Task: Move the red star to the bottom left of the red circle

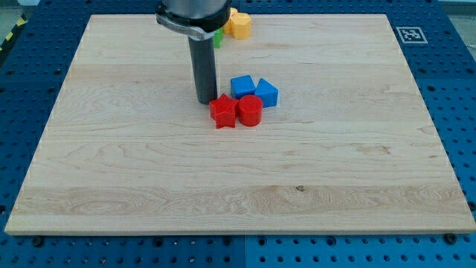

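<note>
wooden board (111, 171), no jaws, only my tip (206, 101) just beside red star (222, 112), star touching red circle (250, 111)

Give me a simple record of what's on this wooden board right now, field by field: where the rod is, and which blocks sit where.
my tip: at the red star's upper-left edge, close or touching
red star: directly left of the red circle, touching it
red circle: near board centre
blue blocks: two, and, just above the red pair
yellow block: at the view's top edge
green block: mostly hidden behind the arm
task state: star beside the circle, not yet at its bottom left
</note>
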You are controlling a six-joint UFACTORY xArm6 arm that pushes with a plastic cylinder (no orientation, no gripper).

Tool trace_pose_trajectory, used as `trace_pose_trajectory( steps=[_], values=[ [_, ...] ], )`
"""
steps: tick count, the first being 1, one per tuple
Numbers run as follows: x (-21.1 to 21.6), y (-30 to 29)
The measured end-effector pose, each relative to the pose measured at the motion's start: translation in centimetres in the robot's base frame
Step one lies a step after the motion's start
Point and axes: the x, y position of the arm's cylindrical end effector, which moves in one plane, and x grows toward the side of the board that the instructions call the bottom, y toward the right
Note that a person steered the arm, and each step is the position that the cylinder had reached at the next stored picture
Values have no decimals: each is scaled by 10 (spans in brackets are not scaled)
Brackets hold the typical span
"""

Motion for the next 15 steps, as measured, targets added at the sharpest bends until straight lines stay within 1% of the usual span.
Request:
trace_pose_trajectory(
  steps=[2,3,4,5,6,7,9,10,12,14,15],
  values=[
    [48,26],
    [63,34],
    [63,34],
    [72,29],
    [105,17],
    [115,51],
    [111,110],
    [107,113],
    [107,89],
    [95,63],
    [88,59]
  ],
)
